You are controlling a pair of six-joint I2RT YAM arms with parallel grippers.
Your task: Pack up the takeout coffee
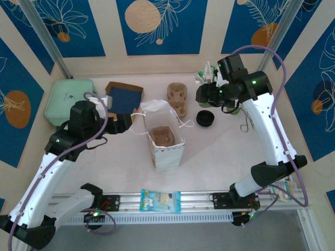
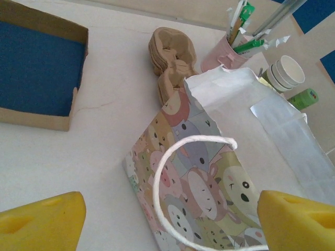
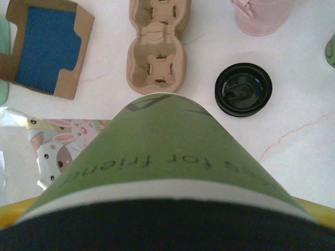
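Note:
The takeout coffee [image 3: 167, 157], green-sided with a black lid, lies sideways in my right gripper [image 3: 167, 217], which is shut on it; yellow pads show at both lower corners. In the top view that gripper [image 1: 205, 95] hovers over the table's back right, beside a loose black lid [image 1: 205, 118]. A cartoon-printed paper bag [image 1: 165, 137] stands open mid-table. My left gripper [image 2: 170, 222] is open at the bag's left side [image 2: 209, 193], its yellow pads [image 2: 44, 222] wide apart either side of the white rope handle [image 2: 162, 178] without touching it.
A brown pulp cup carrier [image 1: 178, 98] and a blue-lined cardboard box [image 1: 124, 98] lie behind the bag. A mint container [image 1: 69, 100] sits far left. A pink cup of stirrers [image 2: 225, 55], stacked paper cups [image 2: 285, 73] and a green tube [image 2: 303, 98] stand back right. A snack packet [image 1: 160, 201] lies at the near edge.

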